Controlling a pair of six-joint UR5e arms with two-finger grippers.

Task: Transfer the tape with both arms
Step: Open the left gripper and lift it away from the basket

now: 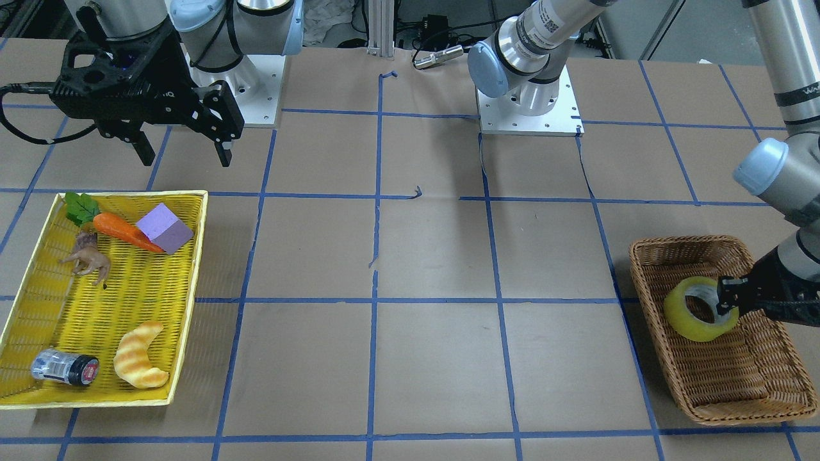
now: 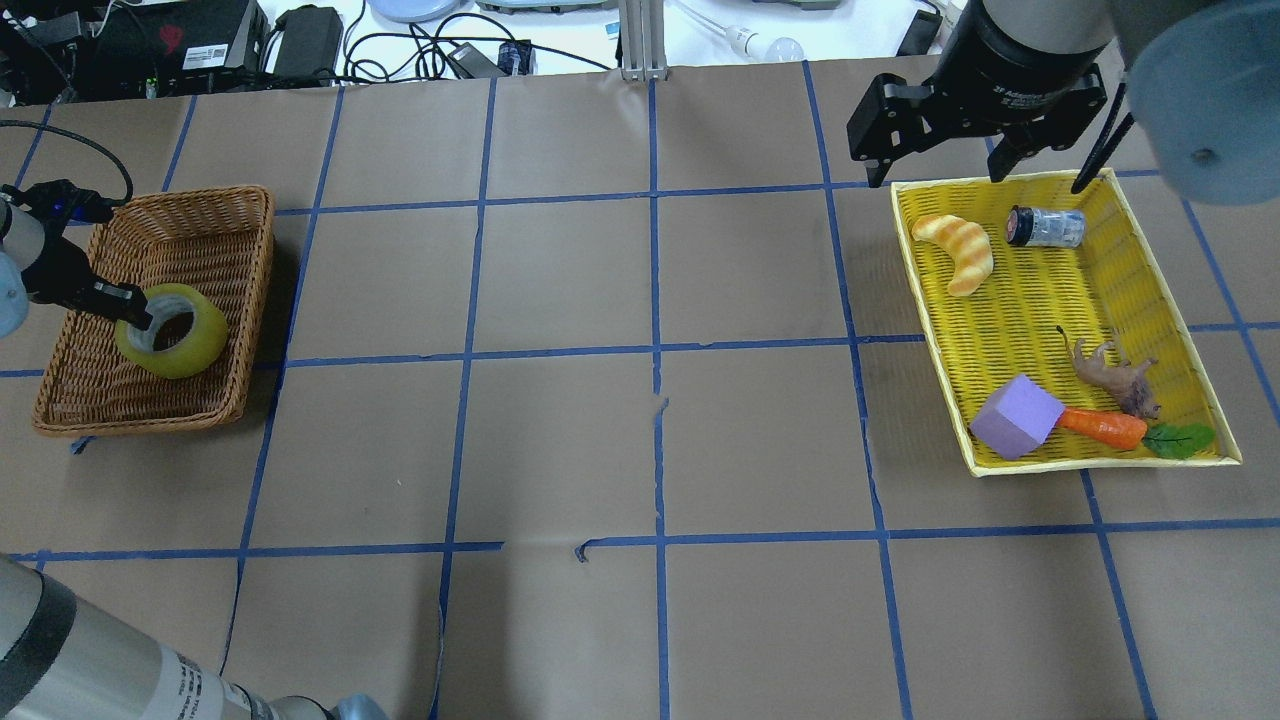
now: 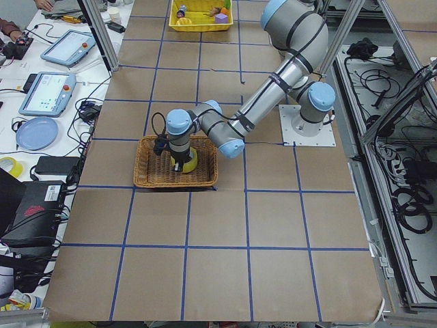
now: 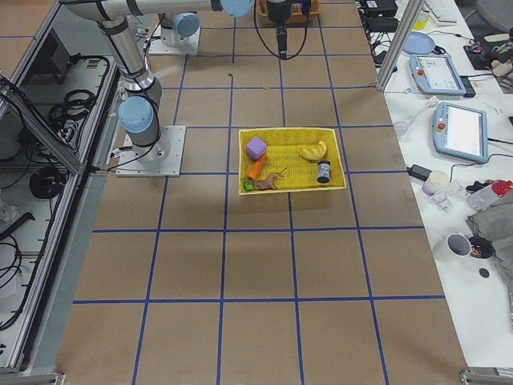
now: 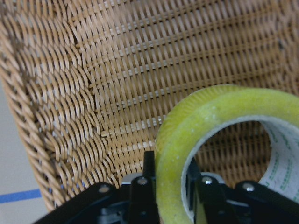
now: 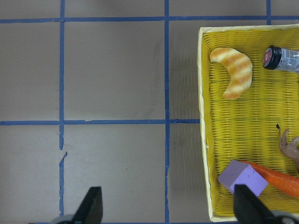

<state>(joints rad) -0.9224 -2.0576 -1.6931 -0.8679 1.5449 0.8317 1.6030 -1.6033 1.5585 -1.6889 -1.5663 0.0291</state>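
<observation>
The tape (image 1: pixel 688 320) is a yellow translucent roll, tilted inside the brown wicker basket (image 1: pixel 737 390). It also shows in the overhead view (image 2: pixel 195 345) and the left wrist view (image 5: pixel 210 112). My left gripper (image 1: pixel 730 301) is shut on the roll's wall, one finger (image 5: pixel 142 186) outside and one inside the core; it also shows in the overhead view (image 2: pixel 130 305). My right gripper (image 1: pixel 182 150) is open and empty, hovering by the yellow tray (image 1: pixel 96 307). It also shows in the overhead view (image 2: pixel 940 170) and the right wrist view (image 6: pixel 169 210).
The yellow tray (image 2: pixel 1030 330) holds a striped croissant toy (image 2: pixel 958 252), a small jar (image 2: pixel 1045 227), a purple block (image 2: pixel 1015 418), a carrot (image 2: pixel 1105 427) and an animal figure (image 2: pixel 1110 370). Blue tape lines grid the brown table.
</observation>
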